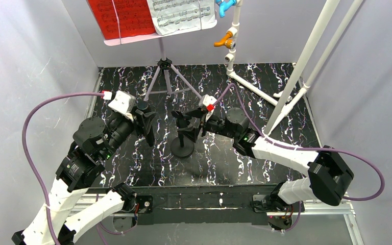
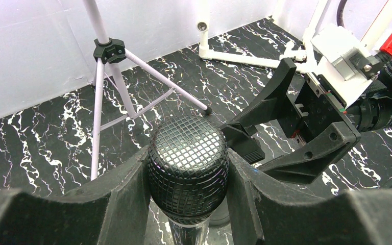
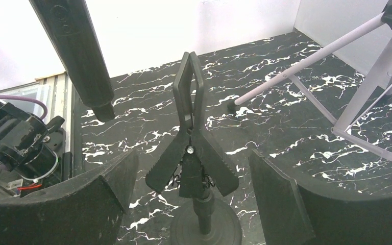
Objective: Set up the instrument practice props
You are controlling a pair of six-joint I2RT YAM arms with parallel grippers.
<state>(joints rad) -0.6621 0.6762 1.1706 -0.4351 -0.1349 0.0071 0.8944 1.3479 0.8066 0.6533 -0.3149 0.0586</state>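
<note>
The lilac music stand (image 1: 164, 65) stands at the back on tripod legs, with a red page (image 1: 120, 18) and a white page (image 1: 181, 14) on its desk. The black microphone stand (image 1: 182, 147), round-based, stands mid-table with its spring clip (image 3: 190, 120) on top. My left gripper (image 2: 188, 159) is shut on the microphone's mesh head (image 2: 188, 166), holding it just left of the stand; its body shows in the right wrist view (image 3: 79, 56). My right gripper (image 3: 191, 163) is open, its fingers on either side of the clip's handles, apart from them.
A white pipe frame (image 1: 306, 56) with an orange tap (image 1: 224, 39) and a blue tap (image 1: 225, 6) stands at the back right. The tripod legs (image 2: 107, 81) spread just behind the microphone stand. White walls enclose the black marbled table (image 1: 235, 163).
</note>
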